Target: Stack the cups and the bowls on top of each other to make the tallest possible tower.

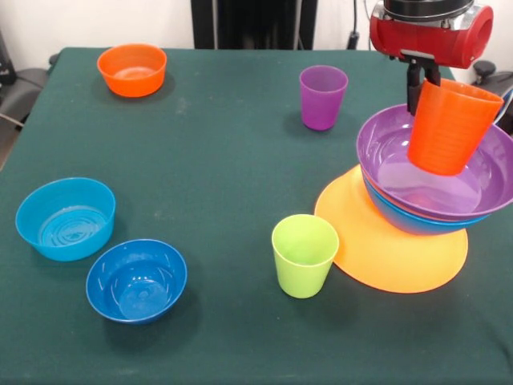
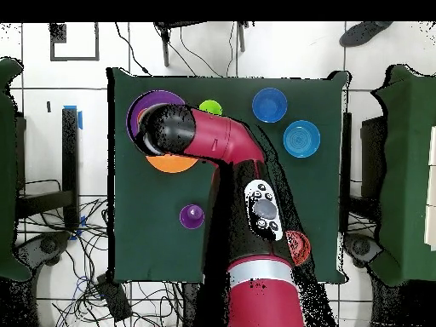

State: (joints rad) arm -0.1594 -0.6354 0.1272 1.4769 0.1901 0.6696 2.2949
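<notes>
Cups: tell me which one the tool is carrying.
The orange cup, held tilted by the tool above the purple bowl. The purple cup and lime green cup stand free on the table.

— Where's the arm [image 2: 223,145] reaching?

— From the pedestal it stretches across toward the worktop's far corner, seen from above, wrist bent down.

— And the gripper [image 1: 425,80]?

— Hanging under the red wrist head, its jaws closed on the rim of the orange cup [image 1: 450,127], which is held tilted.

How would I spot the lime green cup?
Find the flat orange-yellow plate under the stacked bowls in the front view. The lime green cup stands upright at its edge, nearer the table's middle. It is the only green thing there.
</notes>
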